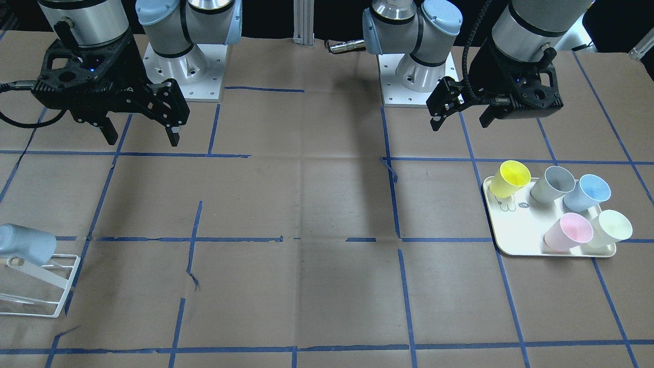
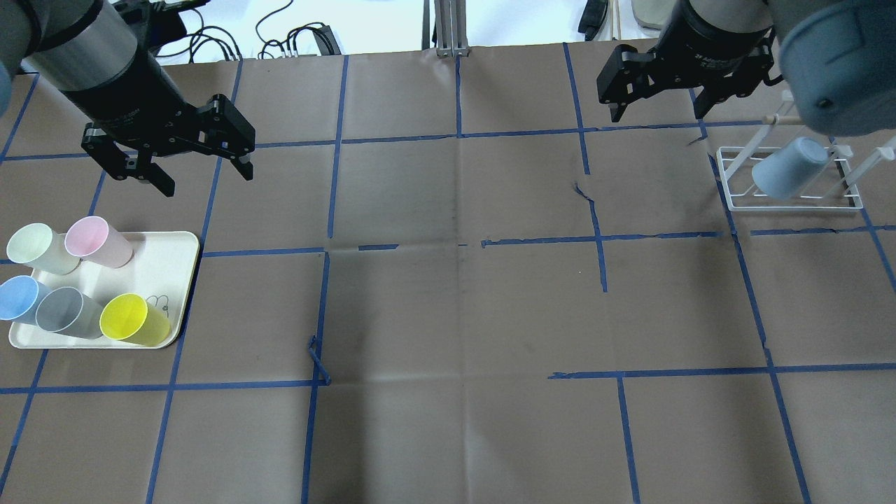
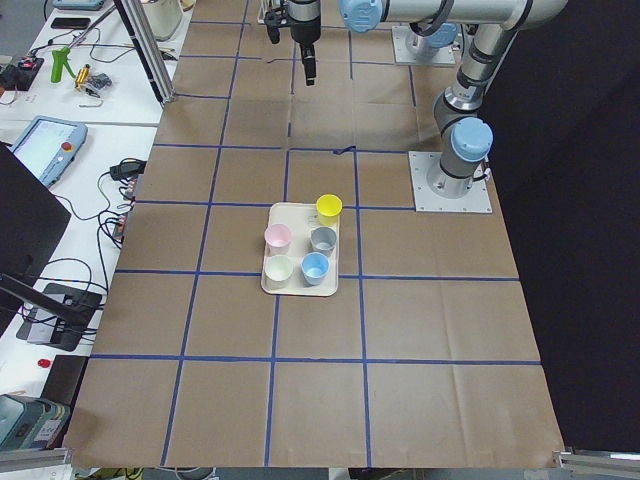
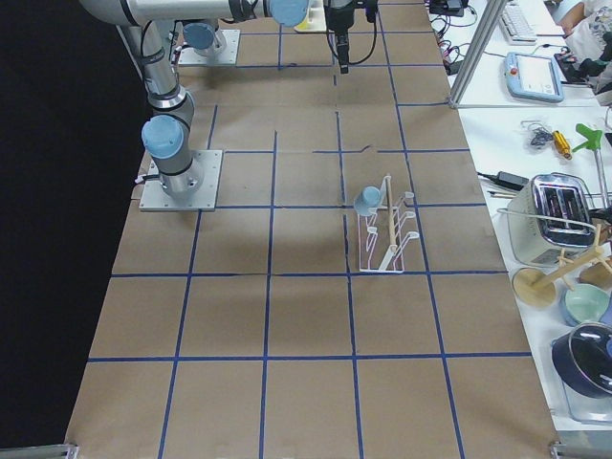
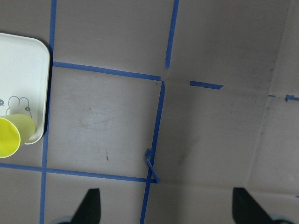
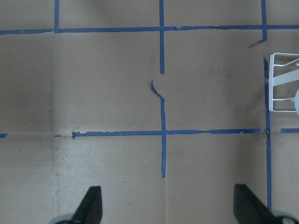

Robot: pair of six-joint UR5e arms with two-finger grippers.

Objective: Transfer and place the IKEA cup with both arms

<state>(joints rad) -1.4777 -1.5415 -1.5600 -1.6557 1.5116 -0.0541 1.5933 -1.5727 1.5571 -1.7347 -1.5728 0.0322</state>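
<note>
The pale-blue IKEA cup (image 2: 787,168) sits tilted, mouth down, on a peg of the white wire rack (image 2: 791,204) at the robot's right end of the table; it also shows in the front view (image 1: 25,244) and the right side view (image 4: 367,201). My right gripper (image 2: 658,112) is open and empty, raised above the table to the left of the rack. My left gripper (image 2: 207,180) is open and empty, raised above the table just beyond the tray. Both wrist views show only bare table between the spread fingers (image 5: 88,207) (image 6: 88,205).
A cream tray (image 2: 175,245) at the robot's left holds a yellow cup (image 2: 133,320), a grey cup (image 2: 66,311), a sky-blue cup (image 2: 17,297), a pink cup (image 2: 98,241) and a pale-green cup (image 2: 38,248). Brown paper with blue tape lines covers the table.
</note>
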